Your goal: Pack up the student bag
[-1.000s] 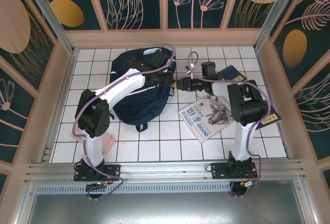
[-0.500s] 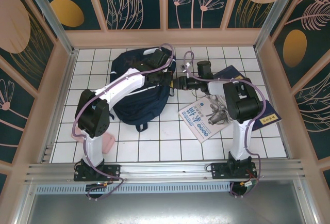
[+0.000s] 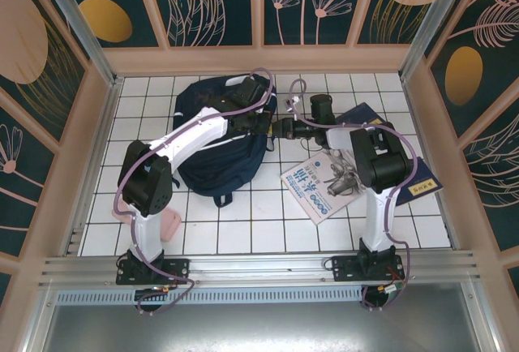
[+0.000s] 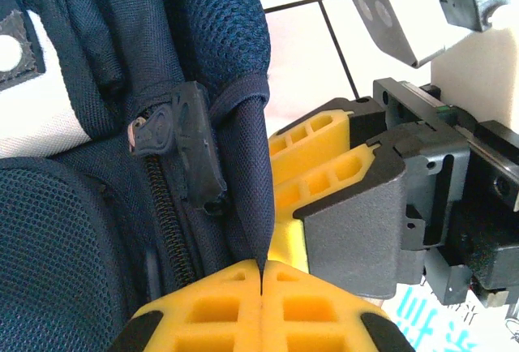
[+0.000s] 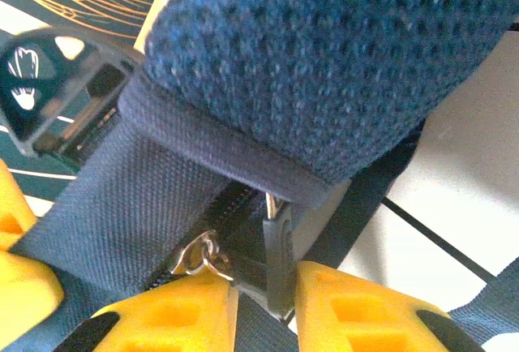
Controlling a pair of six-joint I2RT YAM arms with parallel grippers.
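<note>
Student bag lies flat on the tiled table, left of centre, with both arms meeting at its right edge. Over the last second the right arm has shifted only slightly at this edge, and the right gripper has drawn its jaws in around the dark zip pull. The pull stands between the yellow pads, but whether they already pinch it cannot be told.

The left gripper is clenched on a fold of navy fabric beside the zip track, apparently bracing the bag. The step in hand looks like working the zip.

The stretch of zip visible at the left wrist appears closed, and the bag's inside is hidden. The white booklet and dark-blue book lie outside on the tiles, unpacked.
</note>
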